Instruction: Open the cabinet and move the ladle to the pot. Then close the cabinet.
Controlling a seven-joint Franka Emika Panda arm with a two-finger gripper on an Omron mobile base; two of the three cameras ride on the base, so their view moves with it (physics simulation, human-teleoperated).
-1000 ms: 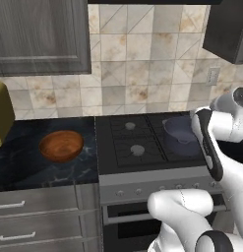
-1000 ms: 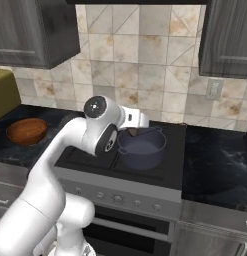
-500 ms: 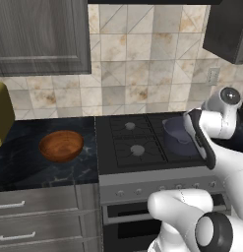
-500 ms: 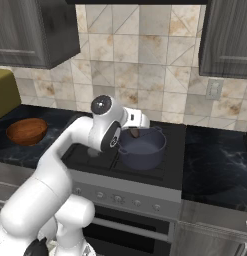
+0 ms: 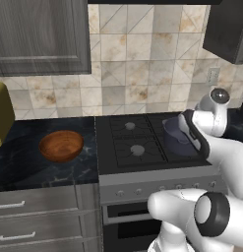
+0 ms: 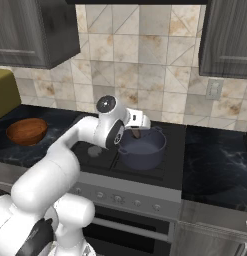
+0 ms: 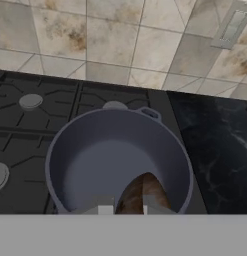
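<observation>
1. Beige marbled tiles back a black gas stove [image 5: 137, 142], with dark stone counter [image 6: 215, 165] to either side and grey wall cabinets along the top of both base views.

2. At the centre of the hand view sits the pot [image 7: 117, 160], dark bluish-grey, on a right-hand burner; in the right base view it is at centre frame [image 6: 142, 149], and in the left base view at centre right, partly behind the arm [image 5: 174, 138].

3. Directly over the pot's near rim hangs the gripper [image 7: 124, 211], at the bottom middle of the hand view. Its fingers are clamped tight on a brown wooden piece that I take for the ladle [image 7: 140, 195]; that piece hangs above the pot. The right base view shows the same brown end just above the rim [image 6: 136, 134].

4. Judged from this, fetching the ladle is done and delivery is almost complete; the release is not yet made.

5. Which cabinet held it I cannot tell. The cabinet [image 5: 42, 37] at upper left of the left base view appears shut; no door visibly hangs open.

6. Left to do: let go, withdraw, close the cabinet if it is open.

7. A reddish wooden bowl [image 5: 61, 145] sits untouched at left.
</observation>
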